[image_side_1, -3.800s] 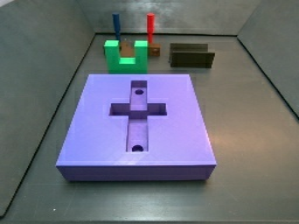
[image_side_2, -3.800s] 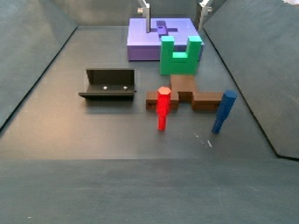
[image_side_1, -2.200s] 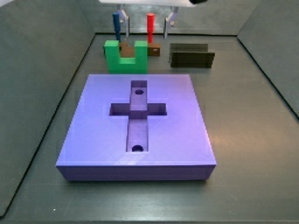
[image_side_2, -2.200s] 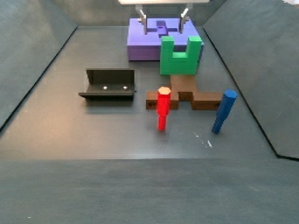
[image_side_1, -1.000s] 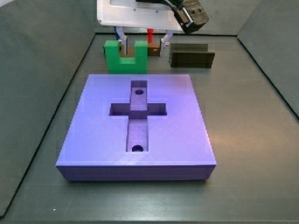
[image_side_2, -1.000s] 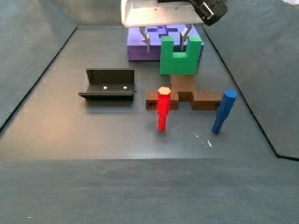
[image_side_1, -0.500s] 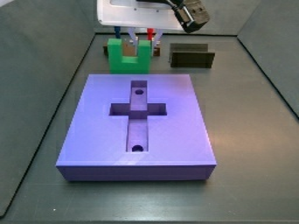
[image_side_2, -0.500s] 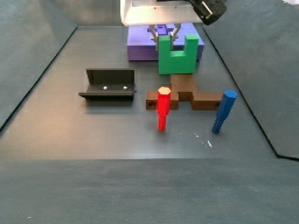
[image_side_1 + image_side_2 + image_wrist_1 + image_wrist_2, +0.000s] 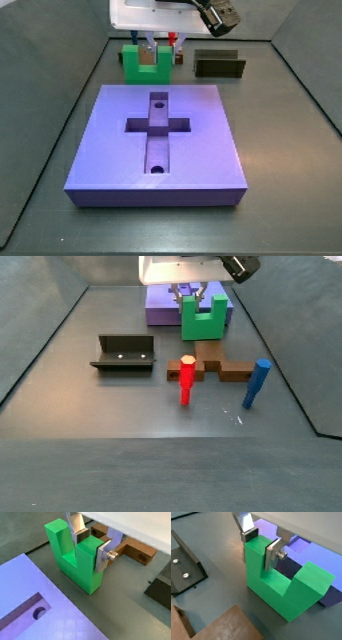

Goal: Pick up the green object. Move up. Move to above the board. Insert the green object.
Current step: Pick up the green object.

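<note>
Here the two-finger gripper (image 9: 91,543) sat low over the small bright green U-shaped block (image 9: 75,556), which stood on the grey floor just beyond the far edge of the large flat lavender-purple board (image 9: 158,141) with its cross-shaped recess. In both wrist views the flat silver fingers (image 9: 274,554) straddled one upright prong of the green block, one plate in the notch and the other on the prong's outer face. The dark pads lay against the green sides, so the jaws looked closed upon that prong, though how firmly they pressed could not be judged.

The block rested on the floor, not yet lifted. The relation that mattered was direct: the prong stood straight between the plates, its long axis vertical, in line with the gripper's approach, so a straight rise should carry it clear. The board lay beside the block, its recess (image 9: 155,125) some way off across the slab. A brown block (image 9: 133,549) sat behind, apart from the grasp.
</note>
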